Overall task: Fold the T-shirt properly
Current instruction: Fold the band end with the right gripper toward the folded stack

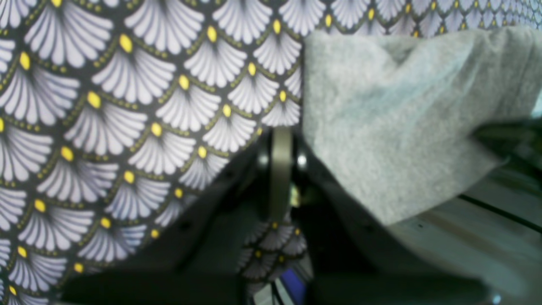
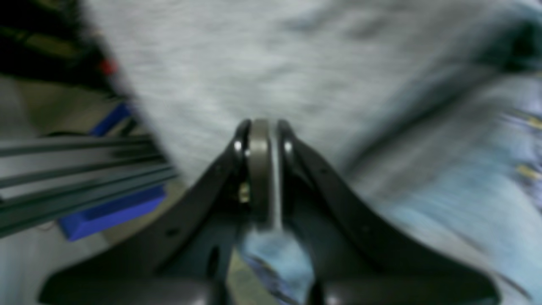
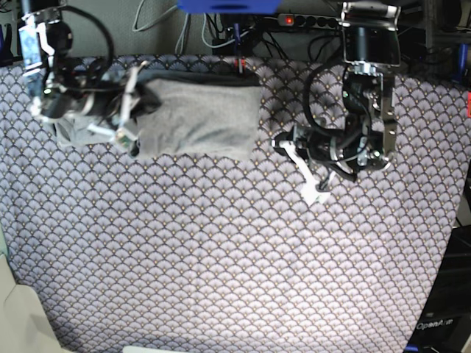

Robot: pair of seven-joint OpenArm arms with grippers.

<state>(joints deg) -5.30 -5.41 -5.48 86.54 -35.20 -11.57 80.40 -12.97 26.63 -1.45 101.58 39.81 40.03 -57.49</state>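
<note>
The light grey T-shirt (image 3: 199,118) lies folded into a rectangle at the back left of the patterned tablecloth (image 3: 221,250). My right gripper (image 3: 132,110) is at the shirt's left end. In the blurred right wrist view its fingers (image 2: 259,169) stand nearly together, with a thin strip of pale cloth showing between them and the T-shirt (image 2: 254,63) filling the picture above. My left gripper (image 3: 281,145) hangs just right of the shirt with nothing in it. Its fingers (image 1: 280,169) are pressed shut over the tablecloth (image 1: 127,106), close beside the T-shirt (image 1: 402,118).
Cables and a power strip (image 3: 309,20) run along the back edge of the table. A blue part (image 2: 110,212) and dark rails (image 2: 76,169) show past the table edge in the right wrist view. More grey cloth (image 3: 68,132) shows left of the right arm.
</note>
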